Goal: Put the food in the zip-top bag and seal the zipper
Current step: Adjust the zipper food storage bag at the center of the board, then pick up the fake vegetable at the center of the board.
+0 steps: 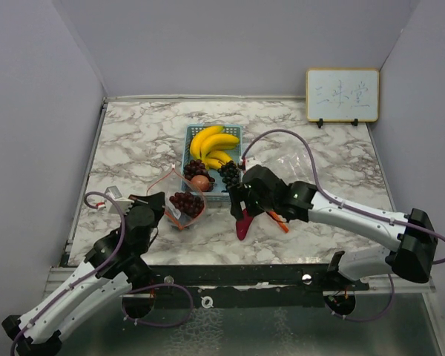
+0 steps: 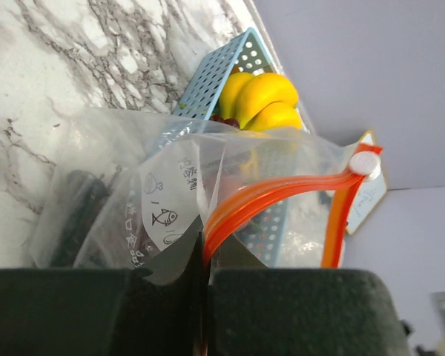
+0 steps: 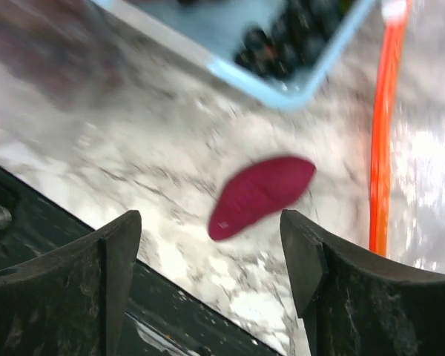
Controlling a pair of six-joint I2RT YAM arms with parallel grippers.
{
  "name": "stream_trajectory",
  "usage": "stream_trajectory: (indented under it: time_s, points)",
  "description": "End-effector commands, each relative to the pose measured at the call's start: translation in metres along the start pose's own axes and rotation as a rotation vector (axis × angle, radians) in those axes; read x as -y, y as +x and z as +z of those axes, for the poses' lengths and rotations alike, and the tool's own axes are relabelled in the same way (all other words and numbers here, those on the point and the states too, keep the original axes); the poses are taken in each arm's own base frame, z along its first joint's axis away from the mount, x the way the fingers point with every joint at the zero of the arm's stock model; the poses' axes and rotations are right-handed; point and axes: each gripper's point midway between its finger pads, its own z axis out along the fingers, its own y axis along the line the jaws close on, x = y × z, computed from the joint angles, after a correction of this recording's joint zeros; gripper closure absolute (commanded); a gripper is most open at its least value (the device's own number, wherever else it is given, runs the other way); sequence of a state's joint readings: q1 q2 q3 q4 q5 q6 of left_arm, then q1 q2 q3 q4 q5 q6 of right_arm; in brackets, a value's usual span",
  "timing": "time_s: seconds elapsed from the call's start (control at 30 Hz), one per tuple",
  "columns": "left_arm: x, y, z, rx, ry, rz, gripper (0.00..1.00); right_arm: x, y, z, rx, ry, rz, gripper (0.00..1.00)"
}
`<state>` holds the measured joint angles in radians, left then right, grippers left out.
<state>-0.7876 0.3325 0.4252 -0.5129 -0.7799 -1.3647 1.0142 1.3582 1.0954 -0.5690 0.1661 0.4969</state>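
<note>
1. The white-and-grey marble-patterned table (image 1: pixel 133 141) looks polished, with a soft sheen.
2. The clear plastic zip-top bag (image 2: pixel 133 193) is thin, crinkled, glossy film. Its orange zipper strip (image 2: pixel 282 194) is smooth plastic.
3. The blue plastic mesh basket (image 2: pixel 215 70) is rigid and perforated.
4. The bunch of yellow bananas (image 2: pixel 259 96) has smooth, waxy-looking skins.
5. The magenta oval vegetable (image 3: pixel 261 194) looks smooth and matt.
6. The black right fingers (image 3: pixel 67 289) look matt and slightly rough.

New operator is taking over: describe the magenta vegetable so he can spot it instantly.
On the marble table, look on the near side of the blue basket, directly beneath the right gripper's open fingers. The magenta vegetable is a smooth pointed oval, the only food outside both basket and zip-top bag.
</note>
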Motion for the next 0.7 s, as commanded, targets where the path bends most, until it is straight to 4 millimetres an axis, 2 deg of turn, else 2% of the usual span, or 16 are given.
stream_trajectory:
  time_s: [0.0,0.13,0.33,0.53,0.67]
  points:
    - [0.019,-0.016,-0.009,0.023,0.061,-0.007,1.00,0.041,0.078,0.004,-0.154,0.168,0.162,0.22]
    - [0.019,-0.012,-0.008,0.011,0.066,0.003,1.00,0.044,0.096,0.028,-0.164,0.196,0.237,0.16]
    - [0.013,0.007,-0.006,-0.060,0.071,-0.026,1.00,0.037,0.091,0.065,-0.150,0.218,0.294,0.13]
    - [0.015,-0.010,-0.017,-0.029,0.088,-0.053,1.00,0.040,0.090,0.080,-0.107,0.243,0.336,0.16]
    - [0.008,-0.014,-0.018,-0.010,0.081,-0.063,1.00,0.046,0.088,0.089,-0.068,0.256,0.309,0.19]
